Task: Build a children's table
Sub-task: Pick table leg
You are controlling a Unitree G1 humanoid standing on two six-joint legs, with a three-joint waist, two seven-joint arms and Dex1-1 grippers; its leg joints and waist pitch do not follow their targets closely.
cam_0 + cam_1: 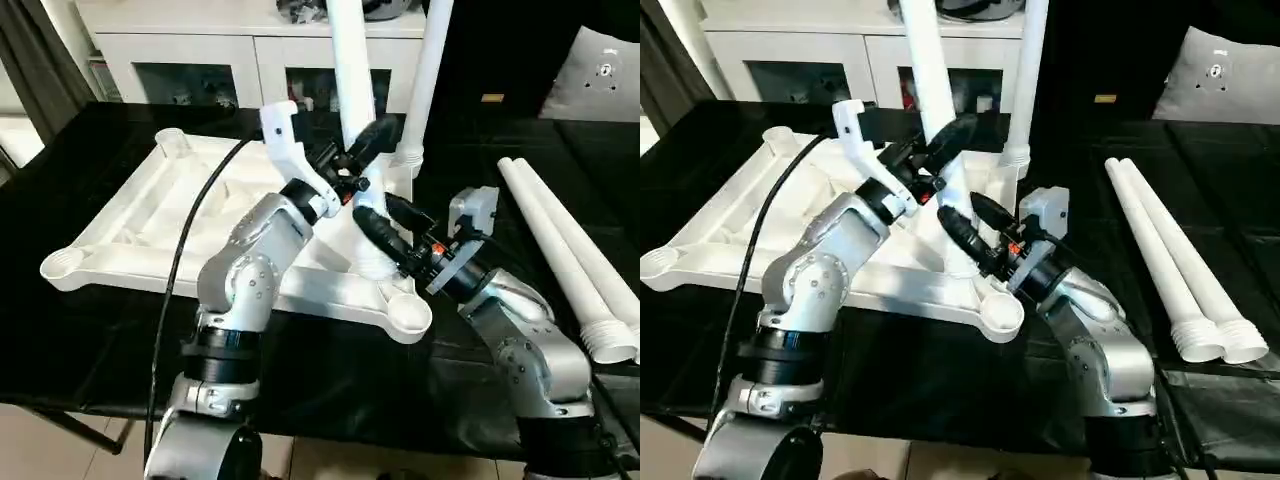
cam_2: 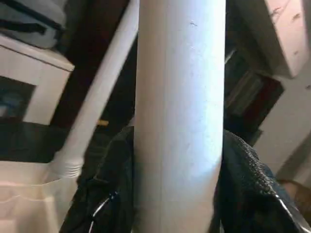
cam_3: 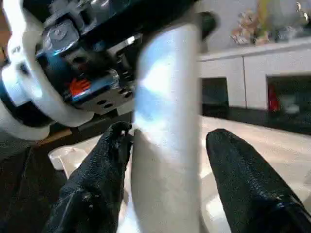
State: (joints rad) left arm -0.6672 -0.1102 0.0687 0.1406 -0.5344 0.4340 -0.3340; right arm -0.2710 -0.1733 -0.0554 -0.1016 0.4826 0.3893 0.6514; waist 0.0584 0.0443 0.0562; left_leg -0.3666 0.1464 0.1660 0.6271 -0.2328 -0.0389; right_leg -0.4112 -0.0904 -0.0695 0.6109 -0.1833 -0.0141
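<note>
The white table top (image 1: 150, 230) lies upside down on the black table, ribs up. One white leg (image 1: 428, 80) stands upright in its far right corner socket. A second leg (image 1: 352, 70) leans slightly, with its lower end down by the near right corner, in view below my right gripper's fingers. My left gripper (image 1: 362, 150) is shut on this leg partway up, and both fingers (image 2: 112, 179) press its sides. Lower down, my right gripper (image 1: 387, 225) straddles the same leg, open: one finger (image 3: 104, 160) touches it and the other stands just off it. The near right socket (image 1: 408, 312) shows empty.
Two more white legs (image 1: 570, 250) lie side by side on the black table at the right. A white cabinet with glass doors (image 1: 200, 50) stands behind the table, and a grey cushion (image 1: 600, 70) sits at the far right. A black cable (image 1: 185, 240) runs over the top.
</note>
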